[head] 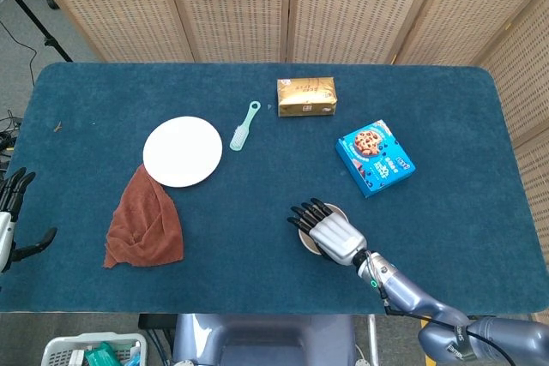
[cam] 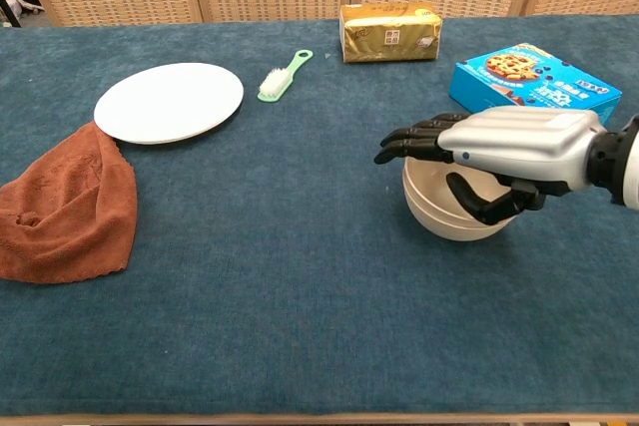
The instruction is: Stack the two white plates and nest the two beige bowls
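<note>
While the right hand (cam: 499,162) sits over the nested beige bowls (cam: 439,209) at the near right of the blue-covered counter (cam: 300,276), its fingers reach across the rim and its thumb curls inside; whether it grips cannot be told. Left hand (head: 10,216) hangs at the left edge, fingers apart, holding nothing. Round white plate (cam: 169,102) lies far left, touching a rust-brown cloth (cam: 62,209).
</note>
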### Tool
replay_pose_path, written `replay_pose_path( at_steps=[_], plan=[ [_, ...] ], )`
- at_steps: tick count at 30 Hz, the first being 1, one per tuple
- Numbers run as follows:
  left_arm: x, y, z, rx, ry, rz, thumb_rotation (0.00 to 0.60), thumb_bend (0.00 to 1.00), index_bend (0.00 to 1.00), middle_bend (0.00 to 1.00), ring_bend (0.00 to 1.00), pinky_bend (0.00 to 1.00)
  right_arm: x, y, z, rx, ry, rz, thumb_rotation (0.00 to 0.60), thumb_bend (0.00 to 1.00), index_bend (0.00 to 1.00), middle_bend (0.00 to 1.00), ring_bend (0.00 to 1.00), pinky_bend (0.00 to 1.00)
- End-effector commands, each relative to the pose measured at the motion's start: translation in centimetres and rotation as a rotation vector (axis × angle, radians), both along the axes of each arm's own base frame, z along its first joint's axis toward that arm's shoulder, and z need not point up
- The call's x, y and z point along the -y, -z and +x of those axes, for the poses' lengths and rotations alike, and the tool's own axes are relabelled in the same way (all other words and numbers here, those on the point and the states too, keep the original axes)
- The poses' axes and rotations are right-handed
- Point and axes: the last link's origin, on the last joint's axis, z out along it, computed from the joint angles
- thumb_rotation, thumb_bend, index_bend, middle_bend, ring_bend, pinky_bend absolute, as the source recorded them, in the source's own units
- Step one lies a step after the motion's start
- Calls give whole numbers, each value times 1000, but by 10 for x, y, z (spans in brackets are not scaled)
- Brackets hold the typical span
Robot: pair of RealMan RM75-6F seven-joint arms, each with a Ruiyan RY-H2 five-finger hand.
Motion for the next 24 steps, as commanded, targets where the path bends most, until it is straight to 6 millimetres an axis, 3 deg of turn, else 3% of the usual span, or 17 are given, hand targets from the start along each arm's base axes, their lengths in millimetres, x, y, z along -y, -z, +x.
replay_pose_path(
  at_steps=[1,11,14,18,20,22,24],
  plan=[
    [0,0,0,0,-1,1,600,267,0,0,0,0,-2,-4,6,30,-12,-6,600,899,0,0,0,0],
    [1,0,0,3,2,-4,600,267,0,0,0,0,-4,-44,31,141,-68,-97,600,895,0,0,0,0],
    [2,0,1,4,3,-5,600,266,0,0,0,0,-4,-54,29,158,-63,-134,600,890,0,0,0,0],
    [4,0,1,6,3,-10,600,267,0,0,0,0,-6,-72,12,174,-34,-214,600,866,0,0,0,0],
    [5,0,0,3,2,-13,600,267,0,0,0,0,-7,-81,-2,180,-4,-263,600,796,0,0,0,0],
    [7,0,0,1,2,-14,600,267,0,0,0,0,-9,-85,-10,183,9,-291,600,490,0,0,0,0],
    [9,1,-1,-3,1,-15,600,266,0,0,0,0,-8,-95,-28,151,16,-374,600,119,0,0,0,0]
  ],
)
